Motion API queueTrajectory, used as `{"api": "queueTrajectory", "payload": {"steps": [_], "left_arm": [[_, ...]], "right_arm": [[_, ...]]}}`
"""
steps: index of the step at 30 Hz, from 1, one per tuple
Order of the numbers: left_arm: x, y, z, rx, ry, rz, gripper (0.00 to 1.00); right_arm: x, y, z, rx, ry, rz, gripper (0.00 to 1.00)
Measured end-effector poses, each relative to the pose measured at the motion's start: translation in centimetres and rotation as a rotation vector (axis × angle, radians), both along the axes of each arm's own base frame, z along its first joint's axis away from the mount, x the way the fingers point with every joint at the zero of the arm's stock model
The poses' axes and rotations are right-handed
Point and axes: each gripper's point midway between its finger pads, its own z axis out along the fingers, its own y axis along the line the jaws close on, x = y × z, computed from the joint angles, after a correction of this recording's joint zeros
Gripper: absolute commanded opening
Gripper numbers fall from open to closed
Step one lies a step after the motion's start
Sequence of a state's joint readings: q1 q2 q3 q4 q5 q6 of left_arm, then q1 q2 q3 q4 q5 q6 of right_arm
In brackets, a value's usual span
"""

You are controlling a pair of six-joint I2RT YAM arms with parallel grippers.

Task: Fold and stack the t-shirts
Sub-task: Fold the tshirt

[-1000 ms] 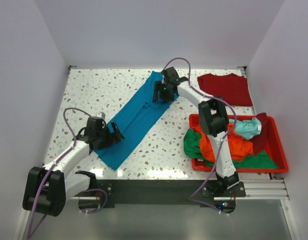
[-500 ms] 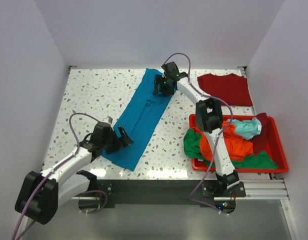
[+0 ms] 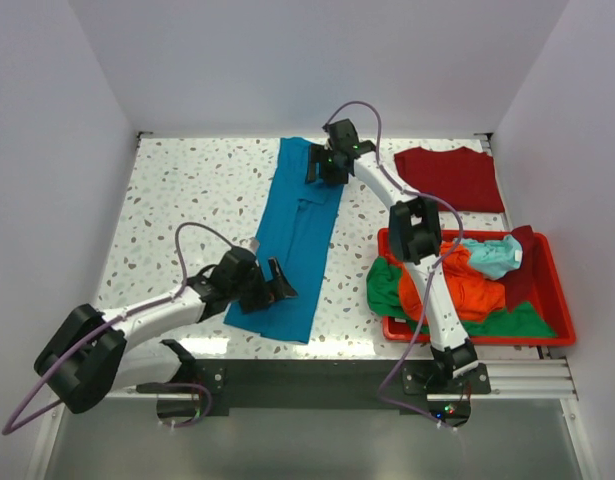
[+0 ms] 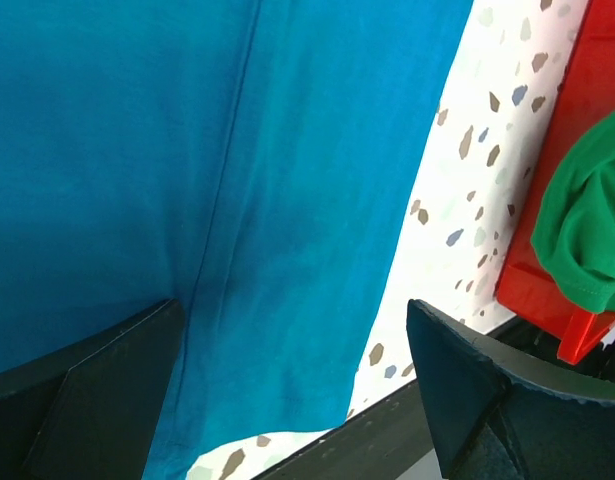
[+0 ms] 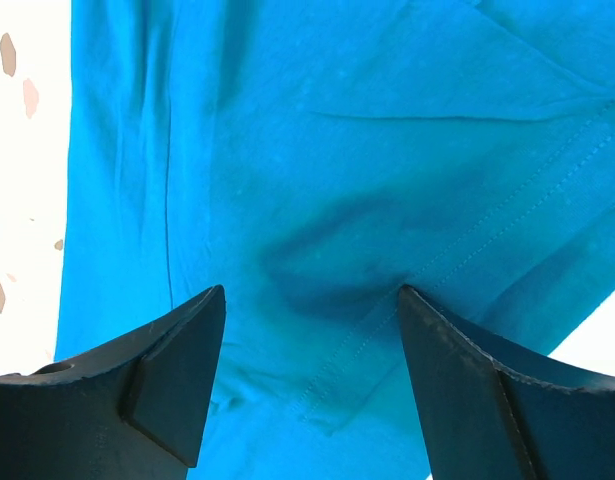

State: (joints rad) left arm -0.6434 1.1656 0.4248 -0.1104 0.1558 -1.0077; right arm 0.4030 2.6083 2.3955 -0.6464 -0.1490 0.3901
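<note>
Since a second ago, teal shirt (image 3: 299, 235) swung: near end dragged rightward, strip now nearly straight near-to-far on table (image 3: 187, 190). Left claw (image 3: 277, 284) over near end, jaws wide, cloth flat beneath, nothing pinched. Long axis runs from it away to right claw (image 3: 325, 168), over far end, jaws parted, no grip. I judge next fold lengthwise; each arm nearest own end.

The left gripper (image 3: 275, 284) and right gripper (image 3: 324, 166) both hold their fingers (image 4: 97, 400) apart.
</note>
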Motion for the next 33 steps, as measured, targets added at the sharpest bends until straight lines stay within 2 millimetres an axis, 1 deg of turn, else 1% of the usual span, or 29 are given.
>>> {"api": "queueTrajectory", "payload": {"steps": [6, 11, 18, 20, 22, 24, 26, 27, 28, 29, 31, 33], "left_arm": [[-0.3, -2.2, 0.1, -0.025, 0.021, -0.028, 1.0], [-0.6, -3.4, 0.2, -0.048, 0.025, -0.047, 1.0], [-1.0, -6.6, 0.3, -0.033, 0.032, -0.157, 1.0], [-1.2, -6.7, 0.4, -0.019, 0.032, -0.172, 1.0], [-1.3, -6.3, 0.4, 0.008, 0.04, -0.174, 1.0], [-1.2, -5.7, 0.7, 0.045, 0.035, -0.167, 1.0], [-0.9, -5.1, 1.6, 0.074, 0.014, -0.153, 1.0], [-0.7, -4.9, 2.1, 0.084, -0.001, -0.148, 1.0], [-0.4, -4.6, 2.8, 0.095, -0.018, -0.14, 1.0], [0.0, -4.3, 3.4, 0.106, -0.041, -0.128, 1.0], [0.7, -3.5, 4.4, 0.125, -0.077, -0.106, 1.0], [1.3, -2.0, 4.5, 0.16, -0.086, -0.072, 1.0]], "right_arm": [[0.3, -0.3, 0.0, 0.0, -0.005, -0.004, 0.75], [0.4, -0.5, 0.1, 0.002, -0.005, -0.002, 0.75], [0.4, -0.6, 0.3, 0.042, 0.011, 0.008, 0.75], [0.4, -0.7, 0.6, 0.049, 0.012, 0.01, 0.75], [-0.1, -0.8, 1.4, 0.059, 0.016, 0.015, 0.75], [-1.3, -1.2, 2.7, 0.062, 0.025, 0.017, 0.75], [-2.9, -1.5, 5.2, 0.07, 0.018, 0.025, 0.75], [-4.2, -1.6, 6.1, 0.071, 0.026, 0.035, 0.74], [-4.6, -1.6, 8.3, 0.082, -0.004, 0.04, 0.74], [-5.6, -1.5, 10.1, 0.092, -0.03, 0.051, 0.74], [-8.8, -1.1, 13.3, 0.1, -0.058, 0.08, 0.74], [-12.8, -0.1, 15.4, 0.099, -0.087, 0.126, 0.73]]}}
